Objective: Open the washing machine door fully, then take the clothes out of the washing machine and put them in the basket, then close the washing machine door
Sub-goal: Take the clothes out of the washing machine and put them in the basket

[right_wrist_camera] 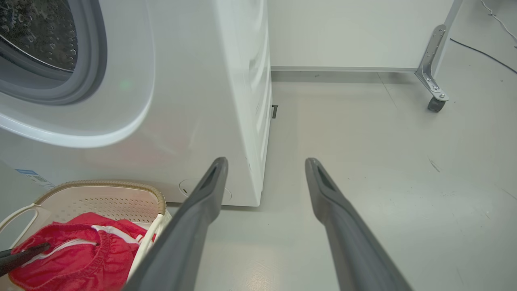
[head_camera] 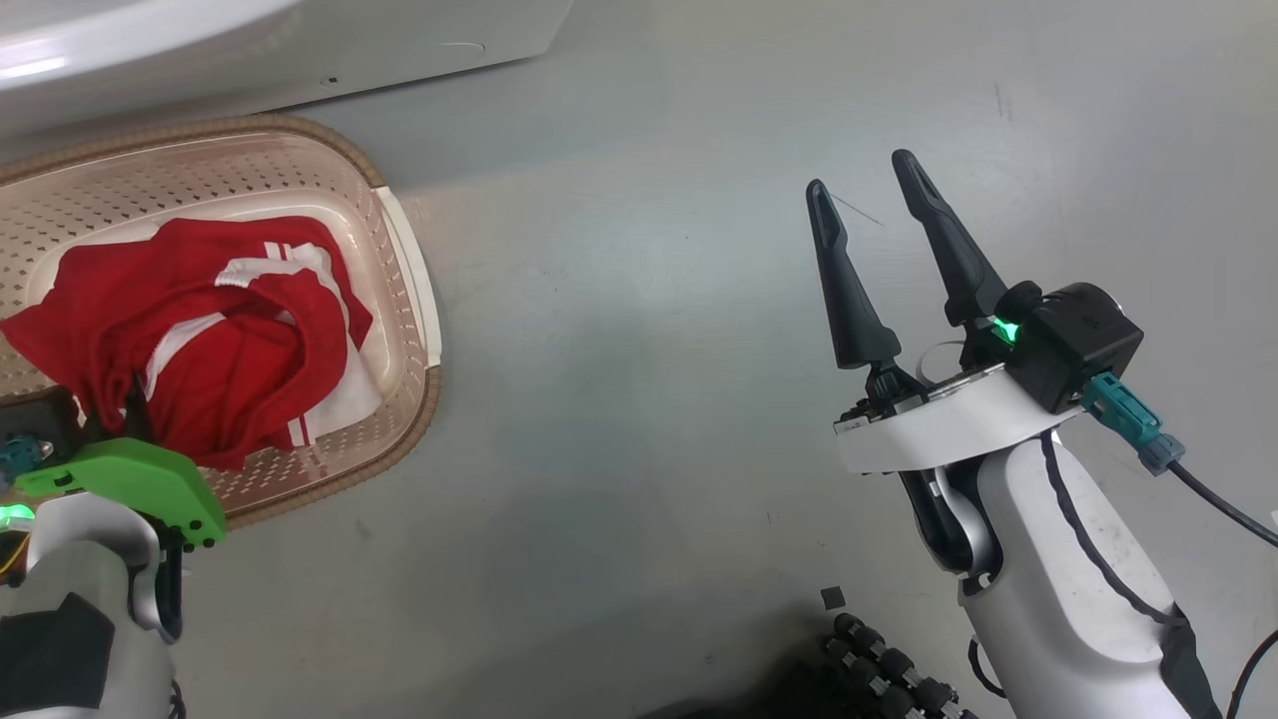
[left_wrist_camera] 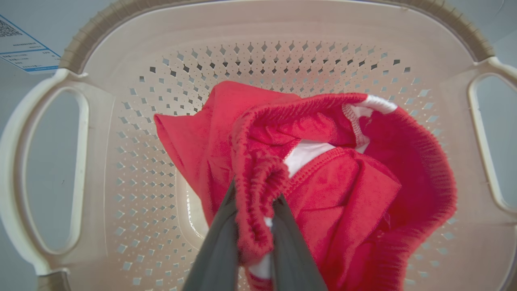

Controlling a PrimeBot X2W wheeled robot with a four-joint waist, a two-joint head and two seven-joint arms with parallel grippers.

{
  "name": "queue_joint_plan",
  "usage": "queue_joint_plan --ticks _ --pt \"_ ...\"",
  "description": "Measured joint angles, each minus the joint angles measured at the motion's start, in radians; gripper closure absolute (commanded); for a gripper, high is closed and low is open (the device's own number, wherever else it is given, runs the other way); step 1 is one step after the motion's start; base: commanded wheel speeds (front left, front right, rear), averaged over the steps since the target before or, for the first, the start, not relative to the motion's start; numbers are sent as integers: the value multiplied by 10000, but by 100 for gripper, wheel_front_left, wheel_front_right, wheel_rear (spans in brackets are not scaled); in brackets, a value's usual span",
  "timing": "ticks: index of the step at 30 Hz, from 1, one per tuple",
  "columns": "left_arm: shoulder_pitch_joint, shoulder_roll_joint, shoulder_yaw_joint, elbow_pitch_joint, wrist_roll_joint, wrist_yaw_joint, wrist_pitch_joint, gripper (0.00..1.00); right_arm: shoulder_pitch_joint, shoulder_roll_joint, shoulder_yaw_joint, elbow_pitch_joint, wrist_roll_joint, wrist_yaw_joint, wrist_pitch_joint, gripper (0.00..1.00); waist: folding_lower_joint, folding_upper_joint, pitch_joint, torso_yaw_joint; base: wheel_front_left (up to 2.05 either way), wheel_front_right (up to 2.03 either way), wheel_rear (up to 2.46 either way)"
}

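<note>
Grey floor [head_camera: 649, 350] lies between the basket [head_camera: 399, 260] and your right claw [head_camera: 861, 170], which hangs well apart from it with its fingers spread wide and nothing between them. In the right wrist view, a metal frame leg on a castor [right_wrist_camera: 435, 103] stands near the far wall and a thin cable [right_wrist_camera: 484, 52] runs across the floor behind it. In the head view, the green cover [head_camera: 130, 479] on your left arm hides the basket's near edge.

The basket is cream and perforated with a brown woven-look rim. It sits on the floor just in front of the washing machine [right_wrist_camera: 226, 101]. A red garment [head_camera: 200, 330] with white stripes lies crumpled inside it. Your left claw [left_wrist_camera: 254, 194] is down in the basket, pinching a gathered red hem of that garment.

Look to the left wrist view for that pinch, along with both side handles and a blue-edged label [left_wrist_camera: 24, 48] beyond the rim. The right wrist view gives you the machine's grey gasket [right_wrist_camera: 60, 85] and the dimpled drum behind it.
</note>
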Motion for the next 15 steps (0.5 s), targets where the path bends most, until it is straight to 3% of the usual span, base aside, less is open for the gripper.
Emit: queue_joint_plan --ticks 7,8,9,11,12,13,15 --pt "-278 -15 -100 629 -8 -226 -163 100 -82 2 25 113 8 -6 0 0 0 0 -72 46 0 0 0" --pt "-329 -50 -115 763 -21 -307 -59 91 -85 0 19 142 12 -10 0 0 0 0 -104 57 0 0 0" --pt "-344 -121 -105 844 -69 -336 -77 72 -85 -2 17 182 12 -10 -2 0 0 0 -141 70 0 0 0" --pt "-414 -221 -113 1028 -88 -355 -94 51 -85 -2 19 219 13 -13 0 0 0 0 -228 97 0 0 0" --pt "-440 -245 -107 1078 -121 -401 -111 21 -85 -2 19 236 15 -13 0 0 0 0 -276 112 0 0 0" --pt "-469 -259 -107 1124 -125 -424 -190 2 -86 -2 15 259 15 -15 0 0 0 0 -329 127 0 0 0" --pt "-519 -270 -107 1202 -125 -426 -196 0 -86 -2 4 280 15 -15 0 0 0 0 -386 145 0 0 0"
